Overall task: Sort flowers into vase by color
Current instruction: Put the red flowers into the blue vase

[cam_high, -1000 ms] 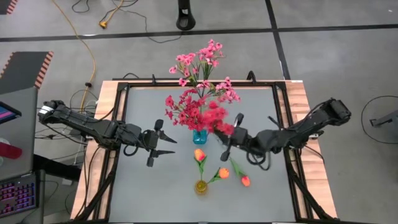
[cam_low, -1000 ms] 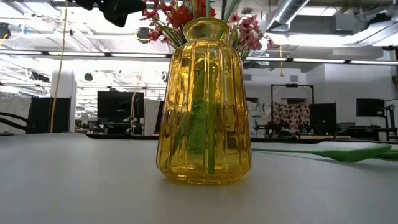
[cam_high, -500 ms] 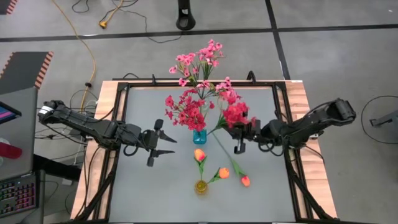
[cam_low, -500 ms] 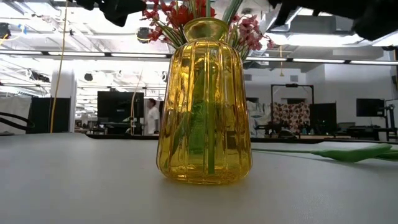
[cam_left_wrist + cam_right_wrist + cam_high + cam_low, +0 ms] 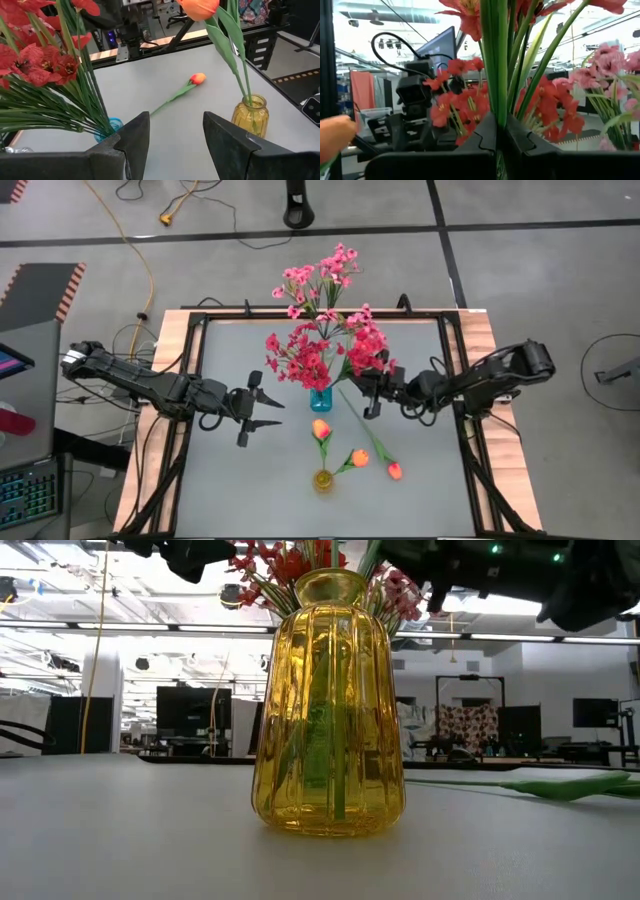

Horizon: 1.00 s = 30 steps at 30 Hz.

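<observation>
Yellow cable (image 5: 140, 250) on floor, black post base (image 5: 298, 208), keyboard (image 5: 28, 492) at left, hazard-striped mat (image 5: 40, 288).

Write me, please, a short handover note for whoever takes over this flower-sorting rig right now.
Right gripper: shut on the stems of a red spray, held just right of the blue vase.
Left gripper: open, empty, waiting left of the blue vase.
Blue vase: already holds red and pink sprays.
Yellow vase: holds two orange buds.
Third orange bud: lies on the table, right of the yellow vase.
Done: most sprays in the blue vase, two buds in the yellow one.
Left: place the held spray, then probably put the loose bud in the yellow vase.
</observation>
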Each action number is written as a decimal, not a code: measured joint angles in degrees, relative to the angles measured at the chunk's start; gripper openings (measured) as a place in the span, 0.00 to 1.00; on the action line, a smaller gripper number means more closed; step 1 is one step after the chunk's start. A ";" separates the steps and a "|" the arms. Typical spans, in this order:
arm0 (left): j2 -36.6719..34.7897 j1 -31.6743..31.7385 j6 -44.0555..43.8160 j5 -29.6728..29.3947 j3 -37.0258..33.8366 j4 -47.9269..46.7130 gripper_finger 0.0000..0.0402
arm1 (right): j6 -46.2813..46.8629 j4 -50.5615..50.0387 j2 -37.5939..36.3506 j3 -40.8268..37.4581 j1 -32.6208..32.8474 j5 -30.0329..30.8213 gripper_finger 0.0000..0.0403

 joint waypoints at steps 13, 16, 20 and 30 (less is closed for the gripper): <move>0.02 0.02 -0.05 0.00 0.00 -0.13 0.43 | 3.71 -2.16 2.22 0.00 -0.91 0.02 0.10; 0.02 0.02 -0.05 0.00 0.00 -0.13 0.43 | 5.74 -5.08 2.23 0.00 -1.14 0.02 0.11; 0.02 0.00 -0.05 0.00 0.00 -0.13 0.43 | 6.13 -8.78 2.22 0.00 -1.40 0.04 0.12; 0.04 0.00 -0.05 0.00 0.00 -0.13 0.43 | 5.87 -9.67 2.23 0.11 -1.38 0.04 0.13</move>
